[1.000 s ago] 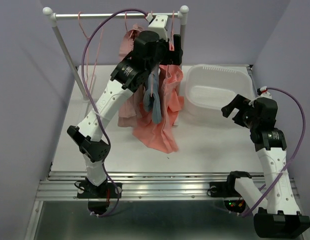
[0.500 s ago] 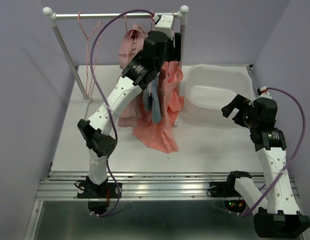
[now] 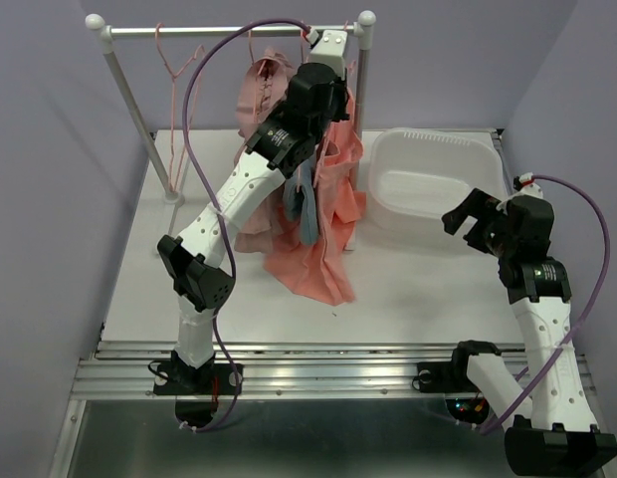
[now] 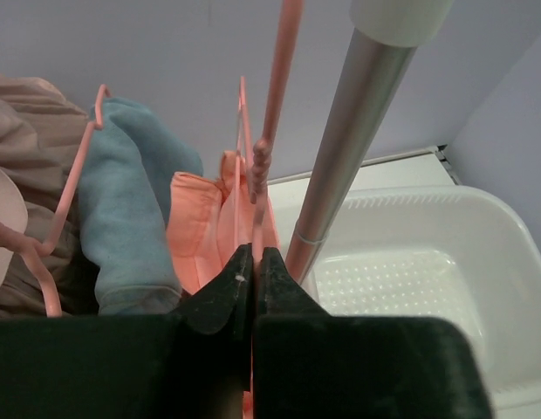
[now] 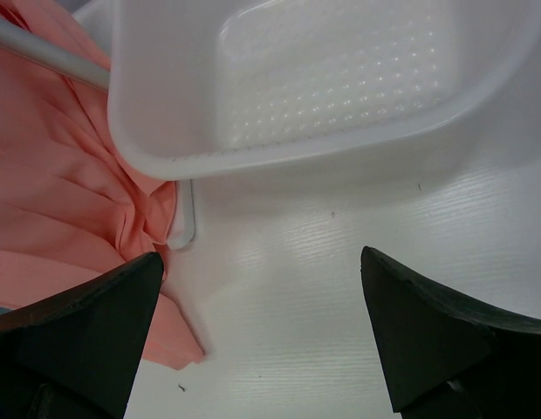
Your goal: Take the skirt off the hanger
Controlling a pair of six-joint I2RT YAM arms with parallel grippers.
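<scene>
Skirt (image 3: 323, 249), salmon, hangs off a pink hanger (image 4: 272, 87) at the right end of the rail (image 3: 219, 31). Its hem spills onto the table (image 3: 438, 294) in a loose heap.

L gripper (image 4: 253, 257) is up at the skirt's hanger, just left of the rack's post (image 4: 345, 166). Its fingers are pressed together w/ the thin pink hanger showing between them, so it's clamped on the hanger just below its neck. The hanger neck rises straight above the fingertips. The hook is out of frame in the wrist view.

A blue cloth (image 4: 122, 209) hangs just left of the skirt on its own pink hanger, touching the skirt's side. A dusty-pink garment (image 3: 259, 90) is further left on the rail.

In the top view the L arm crosses in front of these clothes and hides the waistband and the grip point. Its purple cable (image 3: 189, 90) arcs up over the rail.

A white bin (image 3: 428, 149) w/ a dimpled floor sits right of the post. In the R wrist view, skirt folds lie against the bin's near corner.

R gripper (image 5: 262, 255) has its fingers spread wide, holding nothing. It's above bare table just in front of the bin, apart from the skirt.
</scene>
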